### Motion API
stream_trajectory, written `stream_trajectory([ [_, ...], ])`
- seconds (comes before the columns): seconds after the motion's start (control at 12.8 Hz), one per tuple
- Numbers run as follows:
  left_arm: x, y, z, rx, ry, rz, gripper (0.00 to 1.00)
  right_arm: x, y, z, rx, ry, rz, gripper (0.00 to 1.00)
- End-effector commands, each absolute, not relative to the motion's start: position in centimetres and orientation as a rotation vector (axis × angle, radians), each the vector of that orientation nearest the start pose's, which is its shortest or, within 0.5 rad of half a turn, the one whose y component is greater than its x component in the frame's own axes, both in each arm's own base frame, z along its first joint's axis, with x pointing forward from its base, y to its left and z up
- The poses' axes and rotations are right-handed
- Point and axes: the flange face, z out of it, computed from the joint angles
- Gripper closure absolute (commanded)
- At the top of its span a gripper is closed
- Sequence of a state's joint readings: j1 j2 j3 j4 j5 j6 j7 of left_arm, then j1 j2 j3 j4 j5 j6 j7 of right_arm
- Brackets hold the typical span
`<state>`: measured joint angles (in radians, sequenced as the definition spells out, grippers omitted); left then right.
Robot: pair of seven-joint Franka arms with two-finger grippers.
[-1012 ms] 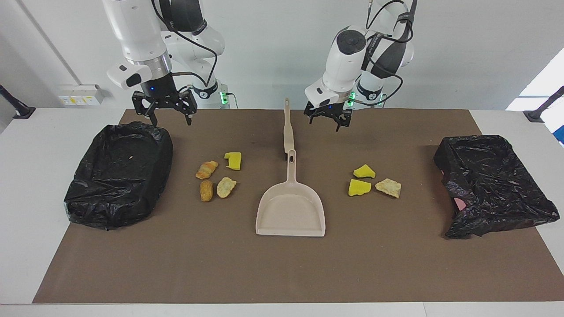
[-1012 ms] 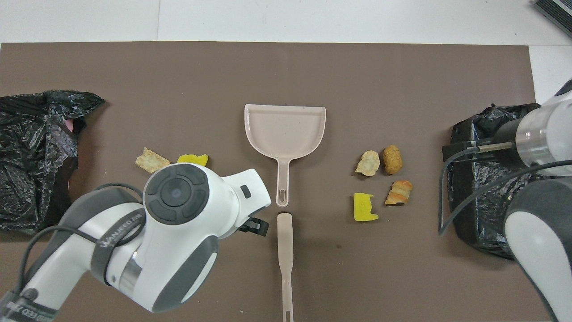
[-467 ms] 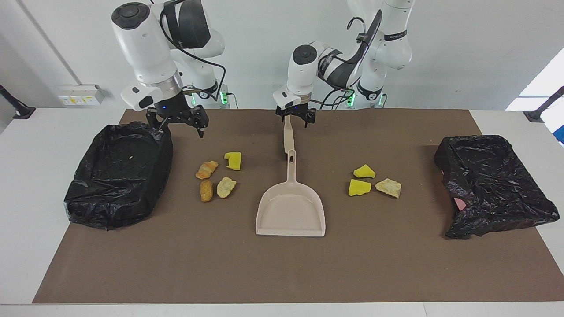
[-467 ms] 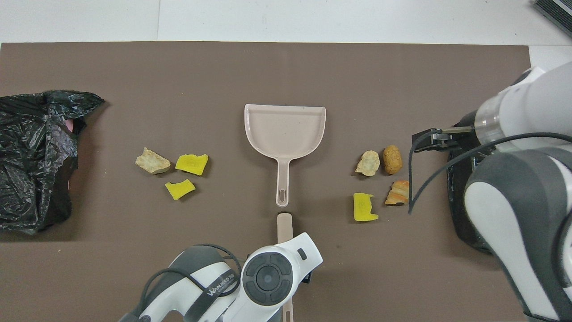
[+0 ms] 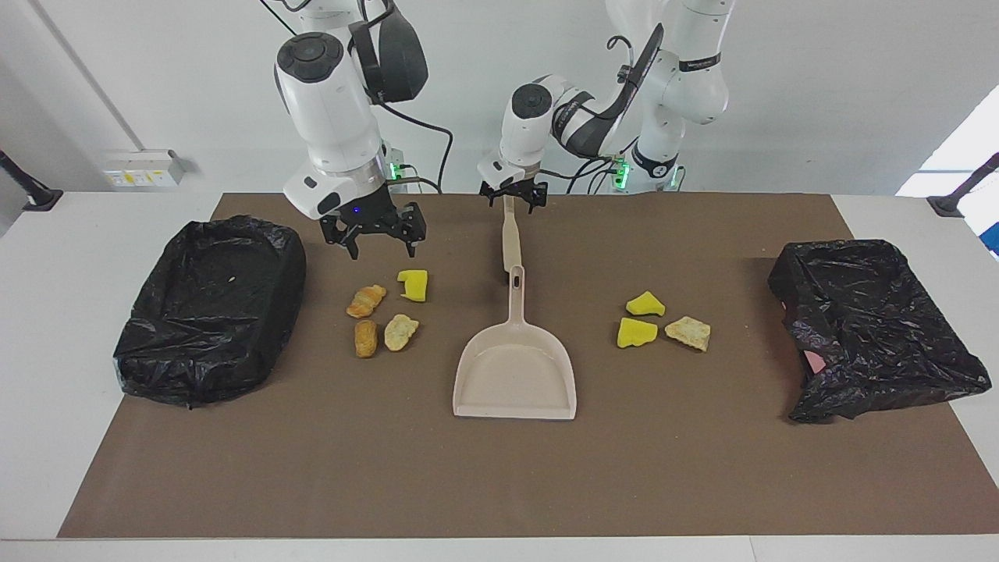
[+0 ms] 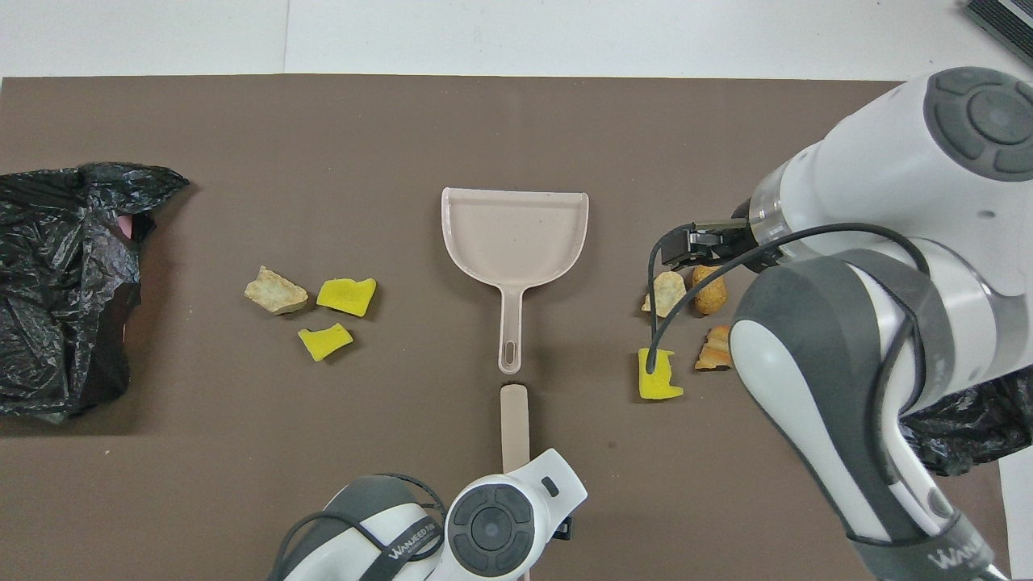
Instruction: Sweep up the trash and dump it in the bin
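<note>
Facing view: the left gripper (image 5: 513,202), jaws open, has dropped over the brush (image 5: 510,242) handle, and the open right gripper (image 5: 379,237) has swung from the bin (image 5: 207,308) toward the unswept trash (image 5: 388,309) beside the dustpan (image 5: 516,367), so sweeping seems about to begin.

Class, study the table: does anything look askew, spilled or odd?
Yes: the black bin bag at the left arm's end sags crumpled and lopsided, with something pink showing at a gap. The other bin, at the right arm's end, sits neat.
</note>
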<state>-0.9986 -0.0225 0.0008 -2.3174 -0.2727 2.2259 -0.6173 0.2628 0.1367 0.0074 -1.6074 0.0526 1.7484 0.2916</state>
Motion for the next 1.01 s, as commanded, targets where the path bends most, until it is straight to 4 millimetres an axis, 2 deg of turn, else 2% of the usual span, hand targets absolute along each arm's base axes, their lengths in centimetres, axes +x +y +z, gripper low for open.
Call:
stream_trajectory([
  [0.0, 24.4, -42.3, 34.3, -3.213, 0.267, 0.338, 0.16, 59.1, 18.6, 54.3, -3.06, 0.099, 0.062, 0.0],
  [0.16, 24.1, -42.5, 33.9, -3.201, 0.263, 0.349, 0.54, 58.8, 19.8, 54.3, -3.06, 0.072, 0.057, 0.0],
  [0.31, 24.2, -42.5, 33.9, -3.2, 0.269, 0.354, 0.98, 59.1, 18.9, 54.2, -3.058, 0.093, 0.051, 0.0],
  [0.62, 25.2, -42.0, 35.3, -3.212, 0.251, 0.358, 1.0, 59.0, 19.4, 54.2, -3.056, 0.082, 0.048, 0.0],
  [0.93, 30.8, -38.9, 37.9, -3.191, 0.089, 0.426, 1.0, 59.1, 19.0, 53.7, -3.06, 0.092, 0.058, 0.0],
])
